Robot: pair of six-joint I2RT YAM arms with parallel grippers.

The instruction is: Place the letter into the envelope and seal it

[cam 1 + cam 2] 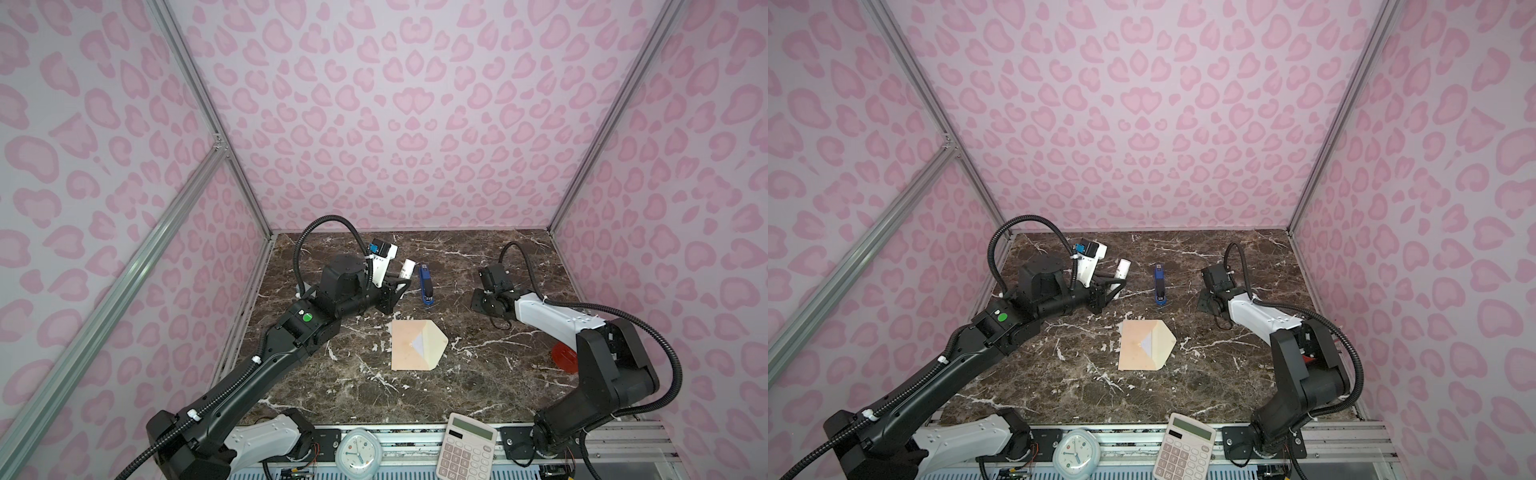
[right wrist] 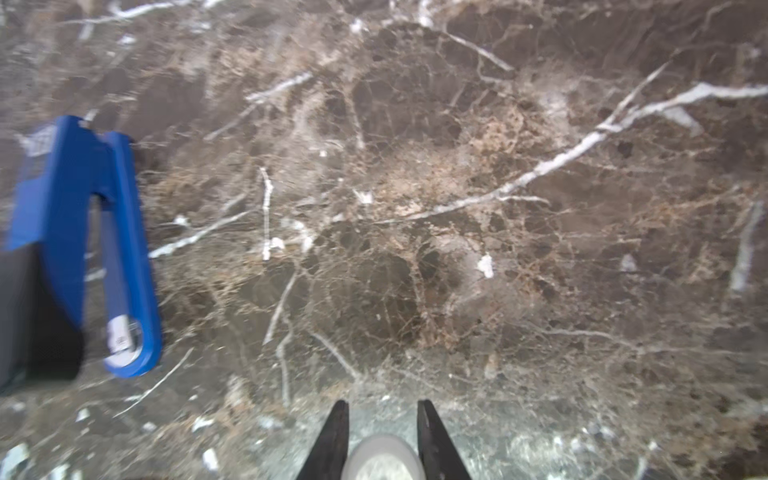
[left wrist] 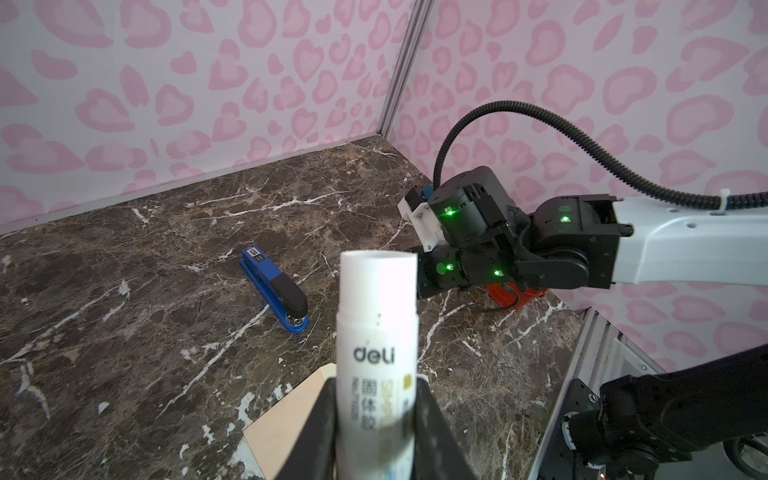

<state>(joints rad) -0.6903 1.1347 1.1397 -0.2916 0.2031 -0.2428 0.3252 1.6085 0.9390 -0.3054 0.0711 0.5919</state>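
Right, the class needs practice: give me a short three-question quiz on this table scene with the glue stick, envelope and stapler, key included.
1. True or false: the left gripper is shut on the white cylindrical glue stick.
2. The blue-and-black stapler lies: A on top of the peach paper envelope; B apart from it, farther from the camera; C tucked inside it.
3. What surface does the envelope rest on?
Key: 1 true; 2 B; 3 the dark brown marble-patterned table.

Left tool (image 3: 376, 384) clamped; right tool (image 2: 382, 403) gripping, pointing down.
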